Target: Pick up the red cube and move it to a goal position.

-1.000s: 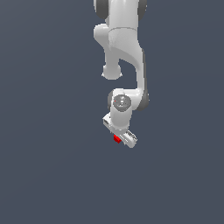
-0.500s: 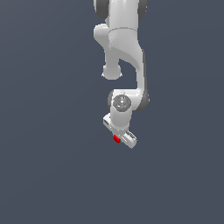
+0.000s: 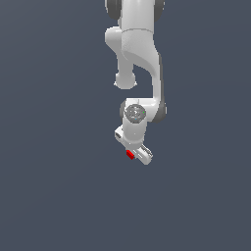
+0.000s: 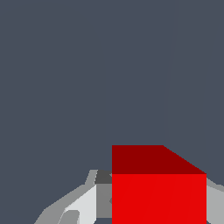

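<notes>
Reaching down from the top centre of the exterior view, the white arm (image 3: 138, 59) ends in the end effector (image 3: 136, 152) just below the frame's middle. It is closed on the red cube (image 3: 130, 155), which fills the wrist view's lower right (image 4: 159, 192) between the fingers (image 4: 81, 205). Pickup looks done; carrying remains, with no goal marker visible.
</notes>
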`<state>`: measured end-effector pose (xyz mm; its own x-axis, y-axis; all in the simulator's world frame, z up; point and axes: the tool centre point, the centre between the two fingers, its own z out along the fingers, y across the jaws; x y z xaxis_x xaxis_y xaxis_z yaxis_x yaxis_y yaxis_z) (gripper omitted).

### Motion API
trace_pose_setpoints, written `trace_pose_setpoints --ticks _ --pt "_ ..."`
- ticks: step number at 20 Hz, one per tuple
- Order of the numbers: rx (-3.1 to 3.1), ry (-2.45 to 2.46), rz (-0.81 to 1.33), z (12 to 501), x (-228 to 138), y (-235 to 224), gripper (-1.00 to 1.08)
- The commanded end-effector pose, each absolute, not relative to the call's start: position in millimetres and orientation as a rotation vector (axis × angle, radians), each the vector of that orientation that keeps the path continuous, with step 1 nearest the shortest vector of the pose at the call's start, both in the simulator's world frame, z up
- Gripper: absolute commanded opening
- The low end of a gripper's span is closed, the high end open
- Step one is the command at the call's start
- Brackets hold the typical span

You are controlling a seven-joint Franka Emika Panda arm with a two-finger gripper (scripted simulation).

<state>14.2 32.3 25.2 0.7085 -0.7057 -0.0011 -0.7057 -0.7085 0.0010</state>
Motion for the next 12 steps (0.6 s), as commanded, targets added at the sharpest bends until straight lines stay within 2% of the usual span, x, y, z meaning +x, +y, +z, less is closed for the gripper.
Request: trace_pose_setpoints --ticks 1,12 --pt "2.903 -1.2 0.0 31.4 11.0 27.9 -1.0" --pt "2.904 -1.201 -0.001 86.5 -24.8 -13.0 -1.0"
